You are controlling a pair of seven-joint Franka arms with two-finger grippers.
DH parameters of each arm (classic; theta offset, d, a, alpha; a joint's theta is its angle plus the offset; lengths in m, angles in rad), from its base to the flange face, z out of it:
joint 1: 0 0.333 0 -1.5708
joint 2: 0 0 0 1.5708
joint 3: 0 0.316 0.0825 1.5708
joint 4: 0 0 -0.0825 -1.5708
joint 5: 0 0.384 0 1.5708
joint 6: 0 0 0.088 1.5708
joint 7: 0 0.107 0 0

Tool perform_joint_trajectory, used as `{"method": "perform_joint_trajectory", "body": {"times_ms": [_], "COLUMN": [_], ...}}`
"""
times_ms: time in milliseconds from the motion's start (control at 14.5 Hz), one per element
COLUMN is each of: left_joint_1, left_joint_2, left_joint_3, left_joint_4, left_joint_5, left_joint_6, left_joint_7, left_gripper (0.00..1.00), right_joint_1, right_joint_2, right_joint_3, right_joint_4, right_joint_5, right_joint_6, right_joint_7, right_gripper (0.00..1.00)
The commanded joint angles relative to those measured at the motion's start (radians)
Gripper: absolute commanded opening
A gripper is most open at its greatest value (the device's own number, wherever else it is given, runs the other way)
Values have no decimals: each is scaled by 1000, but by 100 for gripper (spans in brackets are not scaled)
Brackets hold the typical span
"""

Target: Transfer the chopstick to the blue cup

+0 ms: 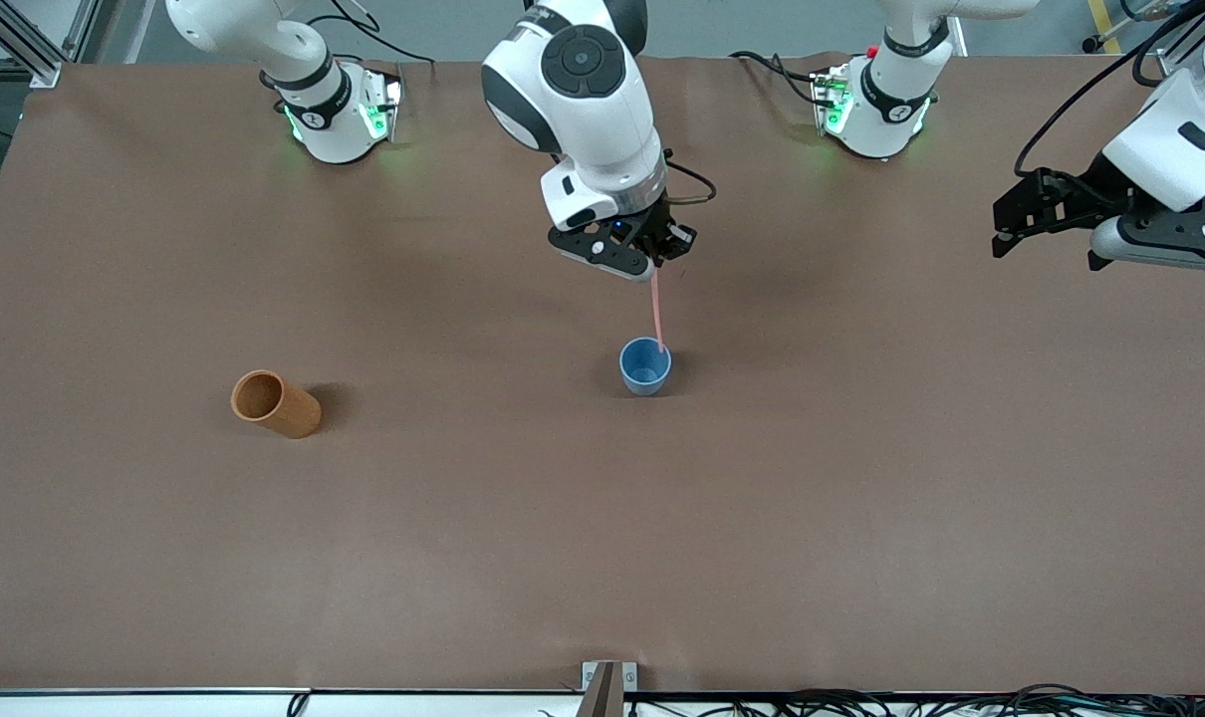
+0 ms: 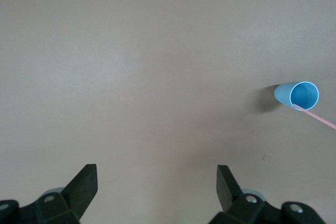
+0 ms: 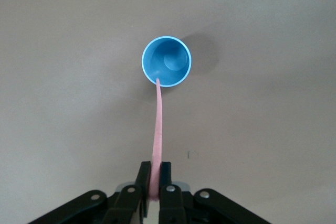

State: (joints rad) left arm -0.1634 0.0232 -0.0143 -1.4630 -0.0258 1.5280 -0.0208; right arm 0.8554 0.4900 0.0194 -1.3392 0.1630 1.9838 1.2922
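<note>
The blue cup (image 1: 645, 365) stands upright near the table's middle. My right gripper (image 1: 652, 267) hangs over it, shut on the top end of the pink chopstick (image 1: 656, 309). The stick hangs down and its lower tip sits at the cup's rim, on the side toward the robot bases. In the right wrist view the stick (image 3: 157, 129) runs from my gripper (image 3: 155, 174) to the cup (image 3: 167, 61). My left gripper (image 1: 1006, 231) waits open and empty in the air over the left arm's end of the table. Its view (image 2: 156, 174) shows the cup (image 2: 298, 95) and the stick's lower part (image 2: 317, 117).
An orange-brown cylindrical cup (image 1: 275, 403) stands upright toward the right arm's end of the table, a little nearer the front camera than the blue cup. The brown table cover (image 1: 861, 478) spreads bare around both cups.
</note>
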Motion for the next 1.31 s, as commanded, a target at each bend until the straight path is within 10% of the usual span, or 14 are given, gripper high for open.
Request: {"method": "perform_joint_trajectory", "body": {"times_ms": [0,761,899,1245], "left_joint_1": [5,7,7,7], "left_joint_2": [-2,8,8,9], "left_joint_3": [-3,-3,-3,-3], "left_joint_4": [12,15,15,18], "left_joint_5": [-3,-10,-9,-11], "left_joint_6": [-16,-14,-14,-14], "left_joint_7": [4,4,4,5], "left_gripper": [100,100,100,100], "right_joint_1": [1,-320,-381,-571], "right_joint_2": [2,-235,-321,-476], "right_joint_3": [-4,-10,-10,-10], "right_joint_4": [11,-4,-96,-311], "right_joint_5": [-22,-36,-107,-134], "right_joint_6": [-11,-426,-442,-393], "right_joint_7": [16,-368,-485,-719], "right_gripper": [45,65,91,92]}}
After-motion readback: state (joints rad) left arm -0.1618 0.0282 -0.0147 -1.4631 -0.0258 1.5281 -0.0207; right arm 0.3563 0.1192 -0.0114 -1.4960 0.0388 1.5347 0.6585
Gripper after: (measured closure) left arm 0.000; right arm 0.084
